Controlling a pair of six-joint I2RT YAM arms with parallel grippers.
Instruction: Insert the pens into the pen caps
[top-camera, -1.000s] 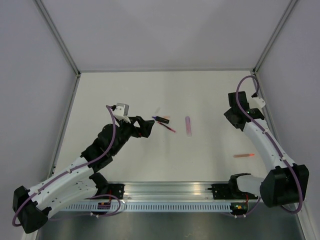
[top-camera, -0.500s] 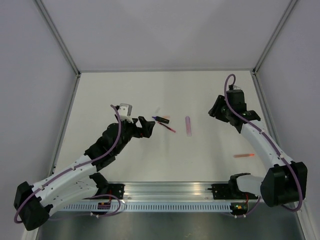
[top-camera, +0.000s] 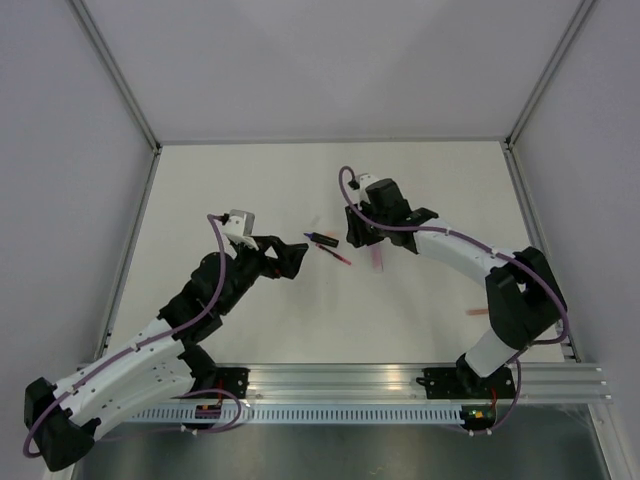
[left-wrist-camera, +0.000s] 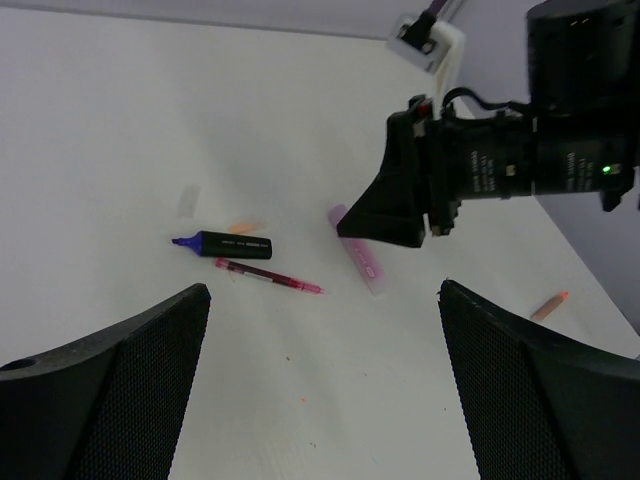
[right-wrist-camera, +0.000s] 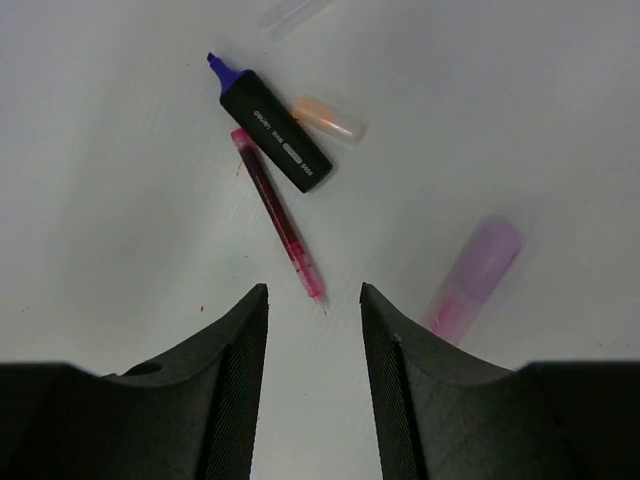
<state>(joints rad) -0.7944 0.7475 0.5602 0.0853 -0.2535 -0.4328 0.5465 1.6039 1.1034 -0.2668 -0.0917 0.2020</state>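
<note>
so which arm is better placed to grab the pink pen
Right, probably: the right gripper hangs over the pink pen, its tip lined up between the open jaws. The left gripper, also open, sits farther back.

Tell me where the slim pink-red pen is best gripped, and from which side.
Probably the half of the pink-red pen toward its thin tip, from straight above, jaws across the barrel: it lies flat, and its other end lies close beside the dark marker.
</note>
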